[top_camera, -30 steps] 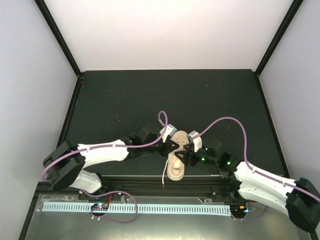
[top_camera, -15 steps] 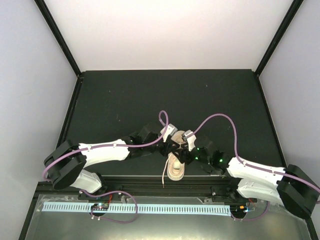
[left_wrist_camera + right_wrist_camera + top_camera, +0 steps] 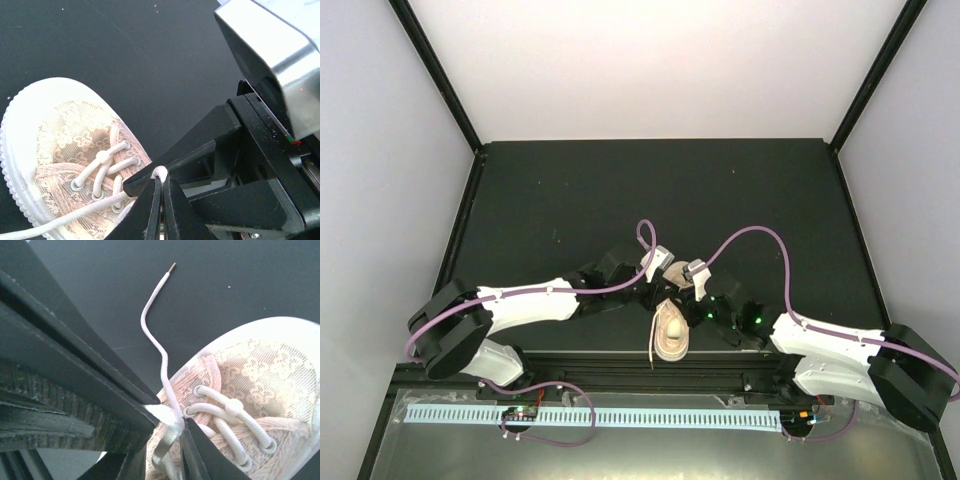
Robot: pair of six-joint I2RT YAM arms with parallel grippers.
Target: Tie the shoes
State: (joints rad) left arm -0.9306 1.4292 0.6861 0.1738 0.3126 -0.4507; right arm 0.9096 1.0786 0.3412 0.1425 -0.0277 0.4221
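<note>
The shoe, a pale pink lace sneaker with cream laces, lies at the table's near edge with its toe toward the back wall. It also shows in the wrist views. Over its tongue my left gripper is shut on a bit of lace, a white nub at the tips. My right gripper meets it tip to tip, its jaws drawn in on a lace strand. That lace's free end rises past the jaws. Another strand trails off the near side of the shoe.
The black mat stretches behind the shoe to the white back wall. A black rail runs just in front of the shoe. Purple cables arch above both wrists.
My right gripper has slid left to meet the left gripper over the shoe, and its jaws have closed in on the lace. The left gripper has held still, shut.
</note>
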